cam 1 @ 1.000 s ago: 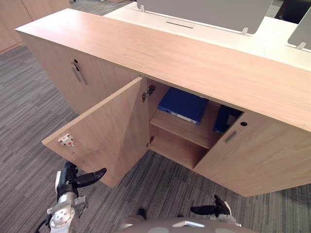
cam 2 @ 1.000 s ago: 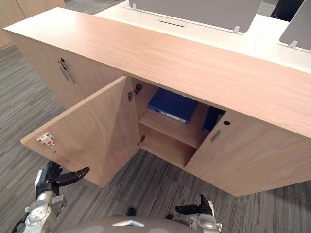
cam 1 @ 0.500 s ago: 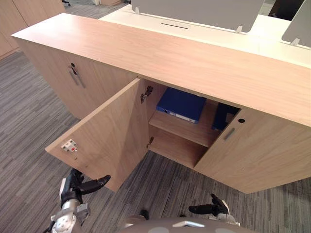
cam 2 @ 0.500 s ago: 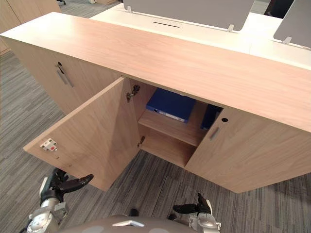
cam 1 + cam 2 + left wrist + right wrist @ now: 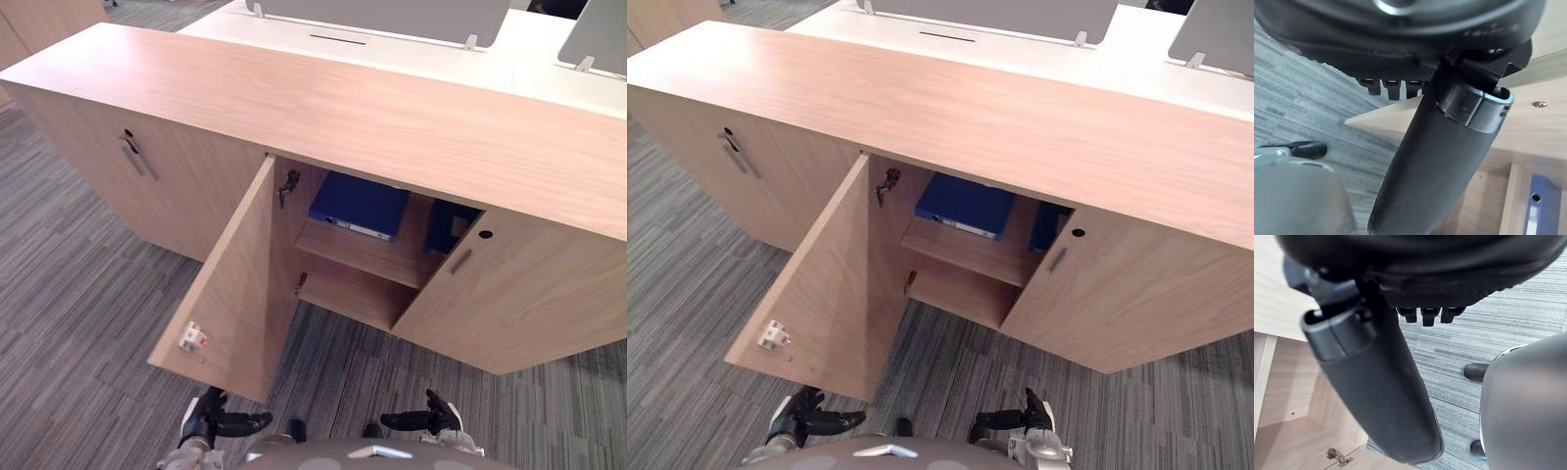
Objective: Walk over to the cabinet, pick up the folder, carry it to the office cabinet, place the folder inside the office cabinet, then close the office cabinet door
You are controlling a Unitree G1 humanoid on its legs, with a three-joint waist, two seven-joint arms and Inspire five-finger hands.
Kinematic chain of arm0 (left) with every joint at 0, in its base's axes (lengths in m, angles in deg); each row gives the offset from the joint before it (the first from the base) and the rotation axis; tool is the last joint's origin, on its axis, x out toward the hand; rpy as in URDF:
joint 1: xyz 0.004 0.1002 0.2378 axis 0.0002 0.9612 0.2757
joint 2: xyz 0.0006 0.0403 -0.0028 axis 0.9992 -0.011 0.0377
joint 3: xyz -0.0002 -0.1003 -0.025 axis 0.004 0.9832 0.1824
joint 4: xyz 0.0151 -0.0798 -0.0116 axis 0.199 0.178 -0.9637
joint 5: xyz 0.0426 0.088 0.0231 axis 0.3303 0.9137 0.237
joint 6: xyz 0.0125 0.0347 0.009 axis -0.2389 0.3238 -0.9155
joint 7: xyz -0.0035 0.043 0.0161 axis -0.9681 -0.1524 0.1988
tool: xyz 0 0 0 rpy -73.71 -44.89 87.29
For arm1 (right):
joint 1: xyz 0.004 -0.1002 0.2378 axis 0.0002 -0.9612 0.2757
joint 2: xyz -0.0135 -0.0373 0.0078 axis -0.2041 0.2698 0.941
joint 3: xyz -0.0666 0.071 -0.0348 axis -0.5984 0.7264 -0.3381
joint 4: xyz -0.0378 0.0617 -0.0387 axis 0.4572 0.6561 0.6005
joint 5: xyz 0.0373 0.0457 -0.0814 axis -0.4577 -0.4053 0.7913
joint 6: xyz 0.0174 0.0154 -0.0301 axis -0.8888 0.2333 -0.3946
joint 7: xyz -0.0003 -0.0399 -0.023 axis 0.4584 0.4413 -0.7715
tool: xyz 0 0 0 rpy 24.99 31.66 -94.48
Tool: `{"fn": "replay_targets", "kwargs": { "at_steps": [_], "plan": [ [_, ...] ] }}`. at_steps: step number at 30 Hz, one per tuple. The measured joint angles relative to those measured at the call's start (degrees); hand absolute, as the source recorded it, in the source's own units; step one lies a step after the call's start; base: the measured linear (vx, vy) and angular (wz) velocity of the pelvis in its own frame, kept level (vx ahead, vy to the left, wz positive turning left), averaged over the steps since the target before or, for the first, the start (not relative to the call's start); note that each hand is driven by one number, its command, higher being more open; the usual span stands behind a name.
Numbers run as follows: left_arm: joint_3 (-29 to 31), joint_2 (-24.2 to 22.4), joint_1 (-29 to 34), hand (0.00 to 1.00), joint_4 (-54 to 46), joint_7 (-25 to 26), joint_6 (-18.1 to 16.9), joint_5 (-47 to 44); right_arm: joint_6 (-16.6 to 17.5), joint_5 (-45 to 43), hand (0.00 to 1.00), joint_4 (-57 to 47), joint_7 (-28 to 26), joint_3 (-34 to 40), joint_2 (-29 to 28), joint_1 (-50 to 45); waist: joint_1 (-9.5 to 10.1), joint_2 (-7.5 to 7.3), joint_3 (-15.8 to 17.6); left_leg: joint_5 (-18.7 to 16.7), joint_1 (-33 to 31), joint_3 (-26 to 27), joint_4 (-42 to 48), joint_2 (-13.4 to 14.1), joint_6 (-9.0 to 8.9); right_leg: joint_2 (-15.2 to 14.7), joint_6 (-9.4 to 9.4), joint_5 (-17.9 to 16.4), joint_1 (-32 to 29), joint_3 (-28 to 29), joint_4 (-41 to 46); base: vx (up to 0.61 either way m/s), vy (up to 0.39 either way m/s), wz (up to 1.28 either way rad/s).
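Down at 7 o'clock in the head views, the robot's left hand hangs low over the grey striped carpet, fingers loosely spread and holding nothing. At 5 o'clock the right hand hangs just as low, also loose and empty. Just beyond the left hand, the open light-wood left door of the long low wooden office cabinet juts outward, with a small white-and-red latch near its free edge. At 3 o'clock the right door is shut. Between them, inside the cabinet, the flat blue folder lies on the upper wooden shelf. A second dark blue binder stands beside it, partly hidden by the right door. Farther back, at 12 o'clock, runs a white desk with grey divider panels.
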Motion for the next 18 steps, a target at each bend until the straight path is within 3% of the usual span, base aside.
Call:
{"fn": "replay_targets", "kwargs": {
  "at_steps": [4, 10, 18],
  "plan": [
    [-6.20, -0.62, -4.22, 1.00, 1.81, -2.36, 0.05, 3.26, 0.01, 0.02, 1.00, -0.39, 0.12, 0.01, -0.02, -0.02, -0.96, 0.46, -0.38, -0.44, 0.71, 1.91, 0.00, 0.16, 0.08, 0.32, -0.03, 0.79, 0.03, 2.07, -0.69, -0.03, 0.007, -0.27],
    [-10.79, -3.27, -10.48, 1.00, 4.78, -5.00, -0.08, 4.40, 0.05, 0.02, 1.00, -0.49, 0.17, -0.01, -0.06, 0.29, -3.00, 0.77, -0.88, -0.86, 1.79, 4.21, -0.01, 0.48, -0.02, 0.76, -0.13, 1.27, -0.01, 4.20, -0.94, -0.04, -0.003, -0.21],
    [-12.94, -5.32, -19.90, 1.00, 6.17, -3.02, -0.69, 4.40, 0.05, 0.05, 1.00, -0.43, 0.56, -0.04, -0.05, 0.67, -5.04, 1.28, -1.48, -1.77, 2.05, 6.95, 0.00, 1.10, -0.78, 1.75, -0.41, 2.41, 0.00, 6.64, -3.04, -0.01, -0.021, -0.19]
  ]
}}
